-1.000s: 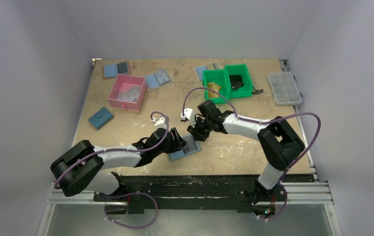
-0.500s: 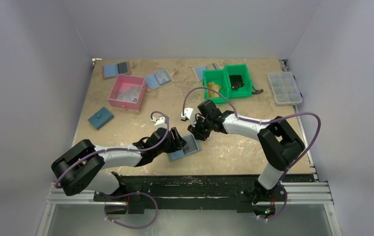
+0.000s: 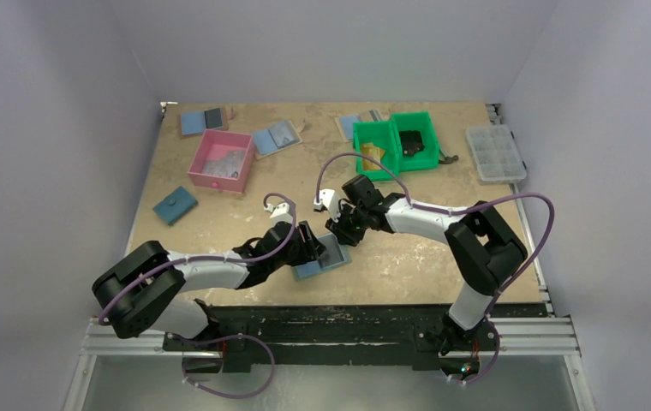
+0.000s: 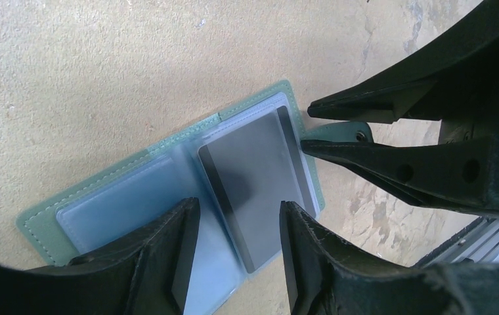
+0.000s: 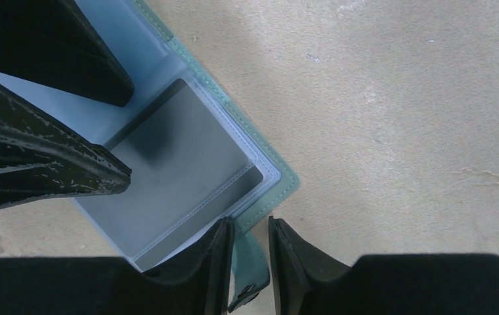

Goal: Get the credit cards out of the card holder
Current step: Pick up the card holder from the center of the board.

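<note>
Right pincer (image 5: 251, 223) narrowed slightly around card holder (image 5: 188, 164) tab.

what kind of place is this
Likely a robot test cell: a worn tabletop boxed in by plain white walls, a left arm and a right arm bolted at its near edge, and props like green bins and a clear compartment box.

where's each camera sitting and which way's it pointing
top: above and behind the robot, looking down on the table; left arm and right arm show, bases nearest.
left wrist: on the left arm, looking down at the open card holder; left hand fingers frame the bottom.
right wrist: on the right arm, looking down at the holder's corner; right hand fingers show at the bottom.
shared: both wrist views show the holder and the other hand's fingers.
</note>
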{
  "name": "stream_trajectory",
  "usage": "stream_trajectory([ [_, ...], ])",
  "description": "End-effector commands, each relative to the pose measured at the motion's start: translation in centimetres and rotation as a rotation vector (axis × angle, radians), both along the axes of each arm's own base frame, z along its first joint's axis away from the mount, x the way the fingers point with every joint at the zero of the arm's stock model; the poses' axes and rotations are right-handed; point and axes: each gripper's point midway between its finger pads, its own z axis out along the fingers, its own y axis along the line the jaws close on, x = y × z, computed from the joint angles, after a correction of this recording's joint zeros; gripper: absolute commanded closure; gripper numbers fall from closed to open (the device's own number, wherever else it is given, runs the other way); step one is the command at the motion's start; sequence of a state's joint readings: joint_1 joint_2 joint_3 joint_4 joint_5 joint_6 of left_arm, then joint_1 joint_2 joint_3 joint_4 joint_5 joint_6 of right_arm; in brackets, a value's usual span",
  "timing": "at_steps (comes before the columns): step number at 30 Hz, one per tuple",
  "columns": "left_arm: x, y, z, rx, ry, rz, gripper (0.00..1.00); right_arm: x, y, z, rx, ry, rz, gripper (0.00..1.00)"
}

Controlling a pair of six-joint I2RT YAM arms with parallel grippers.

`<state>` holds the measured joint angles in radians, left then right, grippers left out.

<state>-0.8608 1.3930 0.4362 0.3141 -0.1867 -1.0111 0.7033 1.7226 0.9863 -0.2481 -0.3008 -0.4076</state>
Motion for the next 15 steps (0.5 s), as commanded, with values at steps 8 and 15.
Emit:
stream_trajectory([
  [8, 0.5, -0.9, 0.4, -0.013, -0.01, -0.007, 0.49, -1.7, 3.1, 2.2, 0.139, 0.092, 0.086, 0.65],
  [15, 0.4, -0.6, 0.1, 0.006, -0.007, -0.003, 0.6, -1.9, 3.4, 2.1, 0.151, 0.116, 0.079, 0.64],
])
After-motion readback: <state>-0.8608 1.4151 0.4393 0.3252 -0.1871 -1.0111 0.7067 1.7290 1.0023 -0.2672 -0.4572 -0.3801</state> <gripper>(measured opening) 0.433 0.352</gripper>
